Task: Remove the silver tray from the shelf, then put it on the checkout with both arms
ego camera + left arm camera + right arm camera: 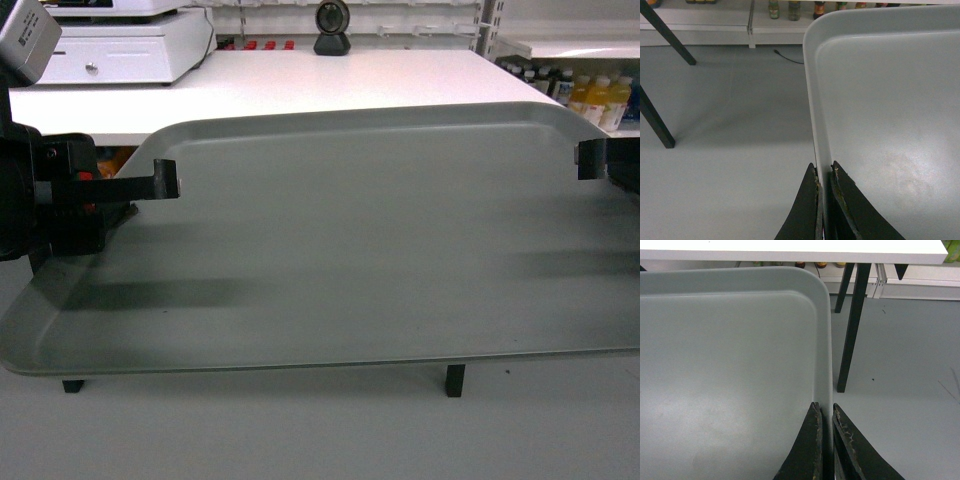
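Observation:
The silver tray (380,230) hangs level above the grey floor, just in front of the checkout (300,85), a white table. My left gripper (165,180) is shut on the tray's left rim. In the left wrist view that rim sits pinched between the black fingers of the left gripper (824,167), with the tray (890,100) stretching off to the right. My right gripper (590,160) is shut on the right rim; in the right wrist view the right gripper (824,407) clamps the tray (725,365) near its rounded corner. White shelf (580,48) boards stand at the back right.
A white register box (120,50) and a black round scanner (332,28) stand on the checkout. Its dark legs (852,325) reach the floor beside the tray's right side, and others (655,117) stand to its left. Bottles (600,98) line the shelf.

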Controlling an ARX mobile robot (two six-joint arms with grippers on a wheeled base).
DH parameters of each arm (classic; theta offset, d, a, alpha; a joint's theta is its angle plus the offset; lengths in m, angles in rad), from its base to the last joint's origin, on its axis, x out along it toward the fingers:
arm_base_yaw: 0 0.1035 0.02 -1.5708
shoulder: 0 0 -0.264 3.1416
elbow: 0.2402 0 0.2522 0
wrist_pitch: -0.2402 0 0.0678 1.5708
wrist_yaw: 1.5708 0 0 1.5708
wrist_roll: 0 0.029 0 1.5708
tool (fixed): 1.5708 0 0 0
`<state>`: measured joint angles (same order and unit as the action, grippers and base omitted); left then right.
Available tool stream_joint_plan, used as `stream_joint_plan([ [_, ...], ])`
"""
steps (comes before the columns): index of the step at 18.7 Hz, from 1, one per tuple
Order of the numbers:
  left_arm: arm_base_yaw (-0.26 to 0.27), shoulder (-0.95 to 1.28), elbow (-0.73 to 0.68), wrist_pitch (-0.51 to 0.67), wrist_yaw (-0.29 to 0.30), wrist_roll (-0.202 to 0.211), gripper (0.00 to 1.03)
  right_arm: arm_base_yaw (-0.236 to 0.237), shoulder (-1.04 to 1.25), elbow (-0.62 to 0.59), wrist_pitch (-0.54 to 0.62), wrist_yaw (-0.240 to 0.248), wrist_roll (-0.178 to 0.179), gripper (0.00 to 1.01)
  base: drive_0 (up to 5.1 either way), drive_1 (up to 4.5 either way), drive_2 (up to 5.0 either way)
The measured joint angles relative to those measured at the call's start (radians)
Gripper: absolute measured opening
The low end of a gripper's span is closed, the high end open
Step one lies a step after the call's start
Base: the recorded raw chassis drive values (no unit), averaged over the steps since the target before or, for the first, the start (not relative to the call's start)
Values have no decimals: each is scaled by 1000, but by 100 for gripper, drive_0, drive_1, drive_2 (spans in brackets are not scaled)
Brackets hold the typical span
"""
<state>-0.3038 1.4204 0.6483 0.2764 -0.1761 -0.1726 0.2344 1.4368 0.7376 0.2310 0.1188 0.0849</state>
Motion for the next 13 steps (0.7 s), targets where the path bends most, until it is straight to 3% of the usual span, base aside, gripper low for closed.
stream_joint_plan([
  [13, 0, 0, 0, -3, 0, 0, 4, 0, 0, 0, -4, 0, 0, 3, 3, 423, -417],
])
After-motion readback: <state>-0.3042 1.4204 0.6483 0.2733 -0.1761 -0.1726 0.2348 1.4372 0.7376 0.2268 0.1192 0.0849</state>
